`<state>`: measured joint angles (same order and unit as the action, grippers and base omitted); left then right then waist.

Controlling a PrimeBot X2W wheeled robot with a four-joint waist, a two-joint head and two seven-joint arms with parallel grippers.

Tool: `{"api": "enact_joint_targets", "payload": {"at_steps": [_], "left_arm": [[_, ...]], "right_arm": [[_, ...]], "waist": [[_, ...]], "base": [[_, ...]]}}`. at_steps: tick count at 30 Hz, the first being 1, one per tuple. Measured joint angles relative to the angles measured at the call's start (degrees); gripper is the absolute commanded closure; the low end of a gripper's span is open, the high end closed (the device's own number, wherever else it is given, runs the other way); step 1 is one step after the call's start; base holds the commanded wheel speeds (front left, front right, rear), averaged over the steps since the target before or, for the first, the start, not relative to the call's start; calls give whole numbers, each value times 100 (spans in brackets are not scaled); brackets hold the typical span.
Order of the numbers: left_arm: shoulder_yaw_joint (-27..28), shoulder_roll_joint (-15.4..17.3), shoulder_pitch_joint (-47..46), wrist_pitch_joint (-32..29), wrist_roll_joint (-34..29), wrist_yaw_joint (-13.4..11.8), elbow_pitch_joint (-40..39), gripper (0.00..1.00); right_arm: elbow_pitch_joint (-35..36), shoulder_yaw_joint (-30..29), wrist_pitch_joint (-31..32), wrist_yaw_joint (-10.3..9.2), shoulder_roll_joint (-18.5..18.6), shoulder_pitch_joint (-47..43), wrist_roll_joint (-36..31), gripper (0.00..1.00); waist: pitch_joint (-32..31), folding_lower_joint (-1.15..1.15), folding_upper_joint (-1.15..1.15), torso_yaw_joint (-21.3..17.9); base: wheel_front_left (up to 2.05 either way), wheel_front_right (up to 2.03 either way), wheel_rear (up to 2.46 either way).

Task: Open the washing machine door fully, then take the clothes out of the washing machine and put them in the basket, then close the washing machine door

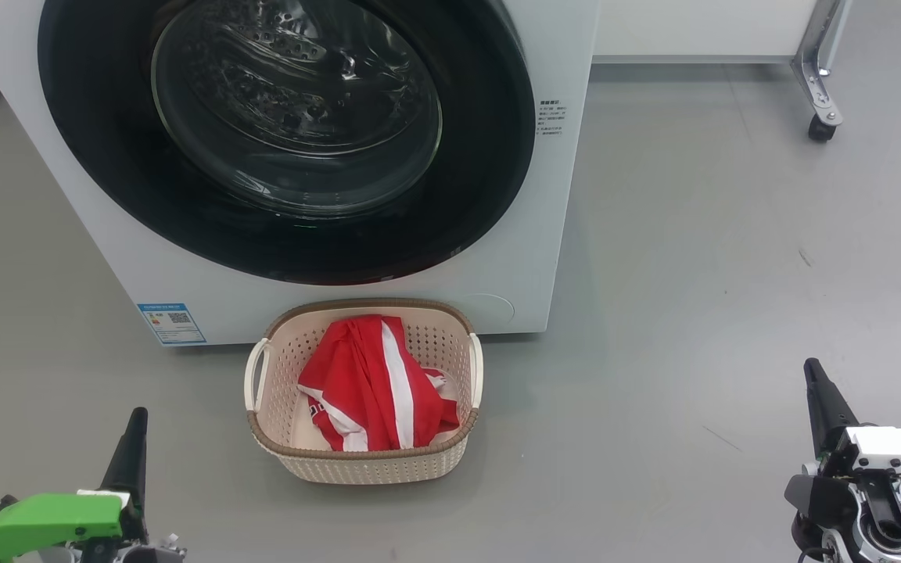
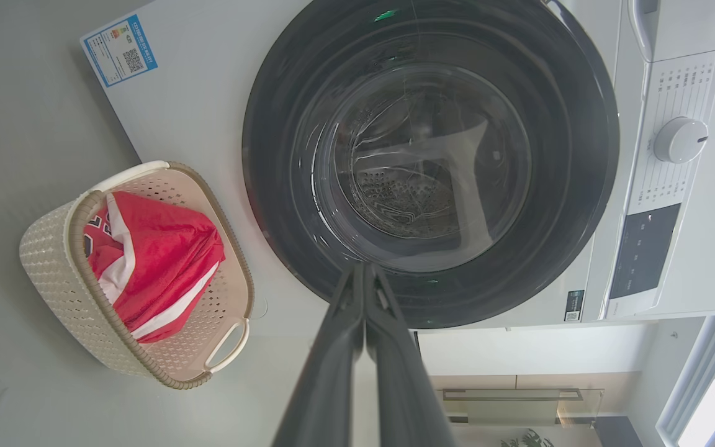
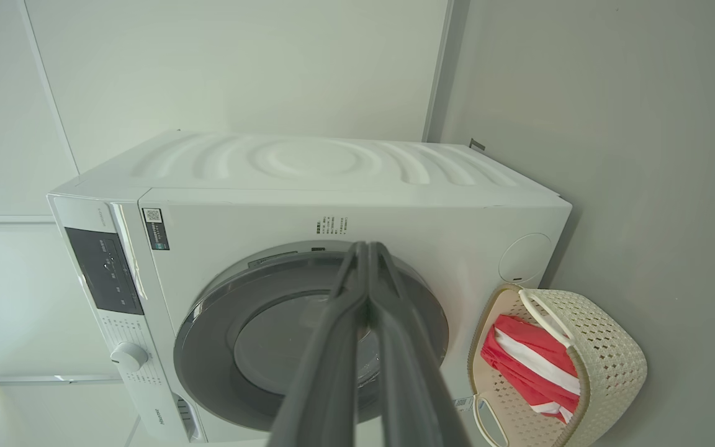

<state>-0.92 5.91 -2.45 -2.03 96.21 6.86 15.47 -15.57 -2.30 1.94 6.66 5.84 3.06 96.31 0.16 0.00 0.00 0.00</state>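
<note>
Clothes (image 1: 372, 383) lay heaped in the basket (image 1: 372, 467), just before the washing machine (image 1: 560, 195); the washing machine door (image 1: 294, 117) sat flush above. My left gripper (image 1: 138, 414), nearer the basket, and right gripper (image 1: 813, 367) were both pinched closed and empty, and I judged little remained.

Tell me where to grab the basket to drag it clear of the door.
Probably take the basket by its left white handle, coming from above on the robot's left: the loop stands off the wall, leaving a gap for one finger.
</note>
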Motion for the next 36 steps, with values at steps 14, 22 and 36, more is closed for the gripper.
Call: {"api": "enact_joint_targets", "payload": {"at_steps": [14, 22, 36], "left_arm": [[13, -3, -4, -1, 0, 1, 18, 100], [19, -4, -7, -1, 0, 1, 25, 100], [25, -14, -10, -18, 0, 1, 36, 100]], "right_arm": [[-20, -11, 4, 29, -4, 2, 0, 100], [-24, -14, 4, 29, -8, 3, 0, 100], [-29, -24, 11, 30, -25, 4, -1, 100]], "waist": [[-1, 0, 0, 0], [-1, 0, 0, 0], [-1, 0, 0, 0]], "base": [[0, 0, 0], [0, 0, 0], [0, 0, 0]]}}
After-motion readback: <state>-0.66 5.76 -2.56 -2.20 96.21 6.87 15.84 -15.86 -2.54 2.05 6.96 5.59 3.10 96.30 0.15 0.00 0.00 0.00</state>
